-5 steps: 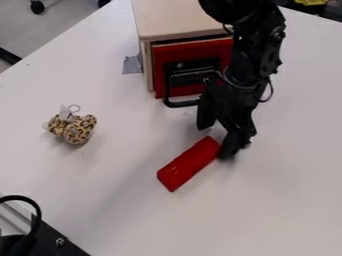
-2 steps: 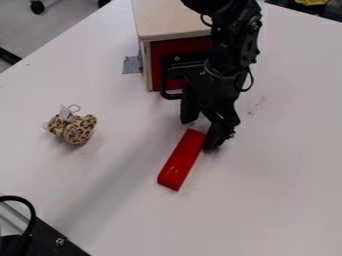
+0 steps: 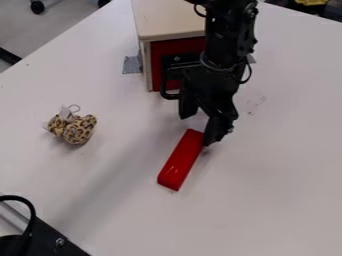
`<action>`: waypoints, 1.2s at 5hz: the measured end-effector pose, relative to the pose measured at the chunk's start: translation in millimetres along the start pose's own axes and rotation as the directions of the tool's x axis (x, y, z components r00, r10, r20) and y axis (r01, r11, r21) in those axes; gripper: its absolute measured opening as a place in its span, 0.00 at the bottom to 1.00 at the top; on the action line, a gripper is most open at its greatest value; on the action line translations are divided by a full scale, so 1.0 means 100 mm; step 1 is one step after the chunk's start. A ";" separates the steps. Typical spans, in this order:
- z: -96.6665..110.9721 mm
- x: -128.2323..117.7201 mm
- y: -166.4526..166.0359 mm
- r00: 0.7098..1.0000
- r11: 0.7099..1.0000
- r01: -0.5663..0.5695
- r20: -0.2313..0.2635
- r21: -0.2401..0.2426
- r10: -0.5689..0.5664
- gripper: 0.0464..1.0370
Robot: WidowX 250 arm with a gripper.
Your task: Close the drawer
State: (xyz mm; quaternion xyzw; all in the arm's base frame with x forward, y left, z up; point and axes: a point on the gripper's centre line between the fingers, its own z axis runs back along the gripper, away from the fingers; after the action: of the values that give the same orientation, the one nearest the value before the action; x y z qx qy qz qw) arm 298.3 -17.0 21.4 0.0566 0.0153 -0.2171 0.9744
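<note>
My black gripper (image 3: 195,128) hangs at the centre, in front of the drawer box, its two fingers spread apart with nothing held between them. Behind it, the red drawer front (image 3: 157,70) sits flush within the frame of the pale wooden box (image 3: 172,20). The drawer's black handle (image 3: 168,95) sticks out just left of the gripper, which hides the right part of the drawer front.
A red block (image 3: 180,160) lies at the tip of the gripper's right finger. The leopard-print toy (image 3: 75,128) rests on the white table (image 3: 120,200) at the left. Black equipment (image 3: 47,240) stands at the lower left corner.
The drawer front has gone back into the box. My gripper has moved left and up toward the box. The red block has turned more upright, its upper end shifting left.
</note>
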 end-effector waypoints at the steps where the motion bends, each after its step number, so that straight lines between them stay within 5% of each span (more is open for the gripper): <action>1: 0.26 -0.03 -0.15 0.997 0.999 0.038 0.066 0.009 -0.039 0.96; 2: 0.53 -0.14 -0.19 0.992 0.999 0.035 0.122 0.011 -0.036 0.96; 3: 0.58 -0.24 -0.23 0.993 0.999 0.037 0.109 -0.009 -0.036 0.96; 6: 0.56 -0.49 -0.20 0.999 0.996 0.030 -0.018 -0.088 -0.032 0.96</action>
State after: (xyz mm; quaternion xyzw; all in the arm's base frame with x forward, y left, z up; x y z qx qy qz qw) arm 245.9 -20.9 77.9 0.0158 0.0349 -0.2308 0.9723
